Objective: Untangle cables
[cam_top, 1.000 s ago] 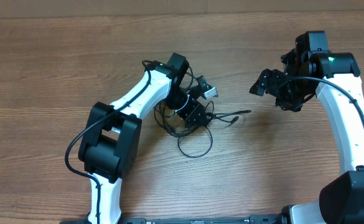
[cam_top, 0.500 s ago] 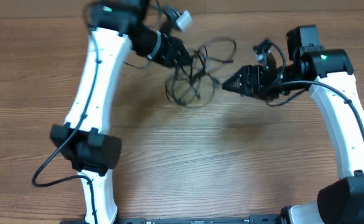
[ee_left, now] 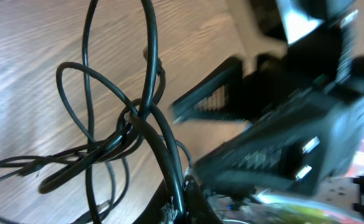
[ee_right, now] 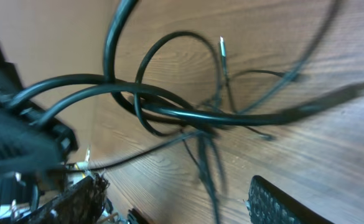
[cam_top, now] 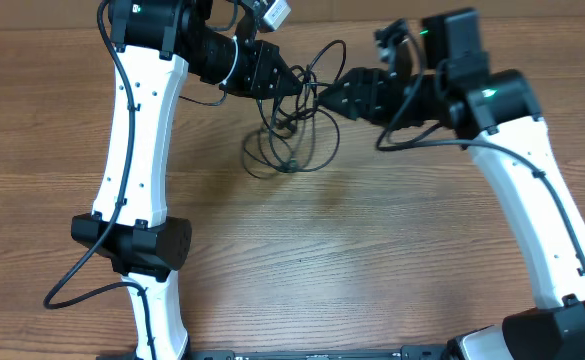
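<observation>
The cables (cam_top: 292, 140) are a tangle of thin black loops hanging from my left gripper (cam_top: 283, 84) above the wooden table near its far edge. In the left wrist view the jaws (ee_left: 180, 202) are shut on at least two strands, with the knotted loops (ee_left: 130, 124) beyond them. My right gripper (cam_top: 325, 98) points left at the tangle, just to its right, and is open. In the right wrist view its fingers (ee_right: 175, 199) stand wide apart, with the loops (ee_right: 188, 115) close in front and a thin strand running down between them. A silver-tipped plug (ee_right: 221, 43) sticks up.
The wooden table (cam_top: 372, 250) lies under both arms. The right gripper's black body (ee_left: 275, 137) fills the right side of the left wrist view. A white tag (cam_top: 275, 12) sits on the left wrist near the far table edge.
My left arm has lifted the cable tangle off the table's middle and carried it up toward the far edge. My right gripper has moved left, close to the hanging loops.
</observation>
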Controlling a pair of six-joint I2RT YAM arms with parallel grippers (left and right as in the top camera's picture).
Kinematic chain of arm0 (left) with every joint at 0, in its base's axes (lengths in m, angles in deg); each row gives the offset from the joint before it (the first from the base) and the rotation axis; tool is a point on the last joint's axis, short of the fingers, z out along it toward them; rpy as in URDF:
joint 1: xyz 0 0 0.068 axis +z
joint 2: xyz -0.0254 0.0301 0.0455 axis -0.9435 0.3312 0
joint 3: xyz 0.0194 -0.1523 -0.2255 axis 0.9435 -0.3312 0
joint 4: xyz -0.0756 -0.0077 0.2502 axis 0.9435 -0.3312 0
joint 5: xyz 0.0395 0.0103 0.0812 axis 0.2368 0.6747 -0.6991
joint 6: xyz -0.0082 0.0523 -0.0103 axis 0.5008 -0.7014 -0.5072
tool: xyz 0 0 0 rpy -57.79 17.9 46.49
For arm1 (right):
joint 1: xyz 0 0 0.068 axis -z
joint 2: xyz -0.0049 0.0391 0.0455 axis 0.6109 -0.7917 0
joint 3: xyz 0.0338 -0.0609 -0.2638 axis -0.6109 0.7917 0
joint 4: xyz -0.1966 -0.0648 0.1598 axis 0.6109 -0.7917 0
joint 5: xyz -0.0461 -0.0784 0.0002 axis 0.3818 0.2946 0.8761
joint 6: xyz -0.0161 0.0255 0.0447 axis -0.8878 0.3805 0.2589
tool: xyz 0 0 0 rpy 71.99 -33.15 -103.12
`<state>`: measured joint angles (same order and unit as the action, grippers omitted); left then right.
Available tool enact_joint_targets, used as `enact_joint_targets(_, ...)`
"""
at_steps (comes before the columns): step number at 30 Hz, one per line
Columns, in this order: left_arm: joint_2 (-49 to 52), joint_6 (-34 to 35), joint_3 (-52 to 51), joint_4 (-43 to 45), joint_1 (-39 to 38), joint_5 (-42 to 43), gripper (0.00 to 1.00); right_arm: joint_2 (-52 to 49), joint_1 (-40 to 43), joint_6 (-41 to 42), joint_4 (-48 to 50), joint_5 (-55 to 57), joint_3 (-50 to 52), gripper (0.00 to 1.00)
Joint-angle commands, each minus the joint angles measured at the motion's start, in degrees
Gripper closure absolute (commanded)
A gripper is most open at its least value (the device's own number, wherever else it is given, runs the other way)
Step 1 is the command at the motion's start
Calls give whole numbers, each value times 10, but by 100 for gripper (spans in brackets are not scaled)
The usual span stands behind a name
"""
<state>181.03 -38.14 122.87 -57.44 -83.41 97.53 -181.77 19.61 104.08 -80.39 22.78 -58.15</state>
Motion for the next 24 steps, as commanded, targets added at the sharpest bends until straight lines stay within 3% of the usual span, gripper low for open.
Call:
enact_joint_targets(1, -7, 12, 20, -12, -3, 58, 96, -11, -23, 69, 0, 70, -3, 29)
enact_joint_targets(7, -7, 19, 20, -14, 0, 58, 96, -54, -25, 130, -18, 101, -1, 41)
enact_joint_targets(15, -22, 23, 20, -14, 1, 58, 96, -107, -25, 124, -6, 160, -1, 46)
enact_joint_targets(24, -76, 23, 20, -14, 59, 36, 96, -115, -5, 123, -101, 295, -1, 60)
